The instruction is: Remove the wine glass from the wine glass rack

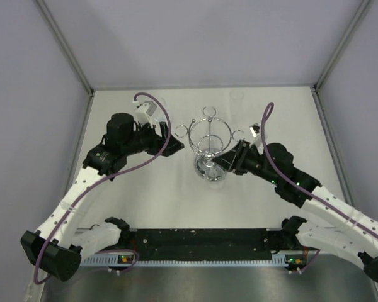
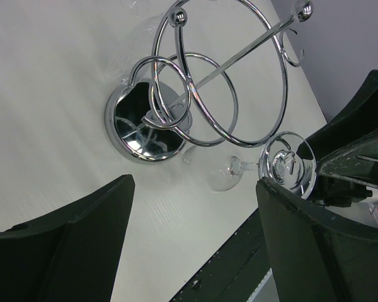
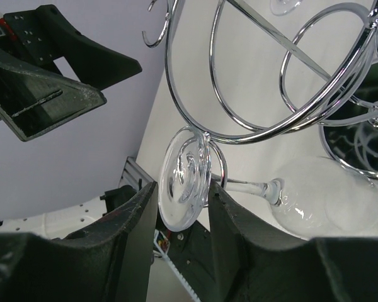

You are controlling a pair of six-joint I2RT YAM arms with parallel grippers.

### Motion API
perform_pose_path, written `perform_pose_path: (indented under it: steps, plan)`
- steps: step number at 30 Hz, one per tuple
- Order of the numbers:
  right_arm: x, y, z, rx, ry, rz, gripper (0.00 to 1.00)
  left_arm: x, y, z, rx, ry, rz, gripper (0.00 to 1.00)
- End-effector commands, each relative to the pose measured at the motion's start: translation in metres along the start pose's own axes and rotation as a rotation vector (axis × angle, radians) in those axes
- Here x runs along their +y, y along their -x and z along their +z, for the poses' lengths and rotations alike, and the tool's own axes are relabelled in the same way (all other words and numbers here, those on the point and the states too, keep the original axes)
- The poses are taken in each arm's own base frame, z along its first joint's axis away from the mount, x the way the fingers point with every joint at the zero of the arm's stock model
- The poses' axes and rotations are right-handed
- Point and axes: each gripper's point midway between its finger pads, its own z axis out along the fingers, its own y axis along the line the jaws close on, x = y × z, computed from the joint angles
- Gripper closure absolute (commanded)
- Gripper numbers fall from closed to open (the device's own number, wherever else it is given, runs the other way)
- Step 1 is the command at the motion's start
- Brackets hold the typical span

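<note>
Black right jaws astride clear wine glass (image 3: 184, 182)

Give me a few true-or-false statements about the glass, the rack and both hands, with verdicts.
1. The wine glass hangs from the wine glass rack by its foot, bowl downward. True.
2. The right hand has a finger on each side of the glass's foot. True.
3. The left hand grips the rack's central post. False: it is open beside the rack and holds nothing.
4. The rack lies tipped over on its side. False: it stands upright on its round mirrored base.
</note>
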Motion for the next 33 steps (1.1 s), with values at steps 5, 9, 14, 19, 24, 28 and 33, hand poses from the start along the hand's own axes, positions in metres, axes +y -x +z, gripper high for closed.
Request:
perform_pose_path:
  steps: [5,9,14,19,24,28,33]
  plan:
    - [0.026,0.016,0.003,-0.057,0.117,0.025,0.65,-0.006,0.009,-0.001,-0.045,-0.027,0.021,0.16]
    - [0.023,0.014,0.005,-0.056,0.109,0.032,0.68,-0.007,0.010,-0.002,-0.043,-0.032,0.021,0.16]
    - [0.022,0.012,0.009,-0.049,0.110,0.040,0.70,-0.008,0.011,-0.002,-0.044,-0.035,0.024,0.16]
    - [0.021,0.010,0.013,-0.038,0.112,0.055,0.71,-0.010,0.012,-0.002,-0.043,-0.040,0.027,0.16]
    - [0.019,0.007,0.017,-0.026,0.105,0.067,0.81,-0.009,0.012,-0.002,-0.041,-0.037,0.028,0.16]
    - [0.017,0.006,0.019,-0.019,0.101,0.068,0.95,-0.009,0.011,-0.001,-0.036,-0.038,0.026,0.16]
    - [0.016,0.006,0.016,-0.025,0.099,0.068,1.00,-0.009,0.012,-0.002,-0.039,-0.037,0.027,0.16]
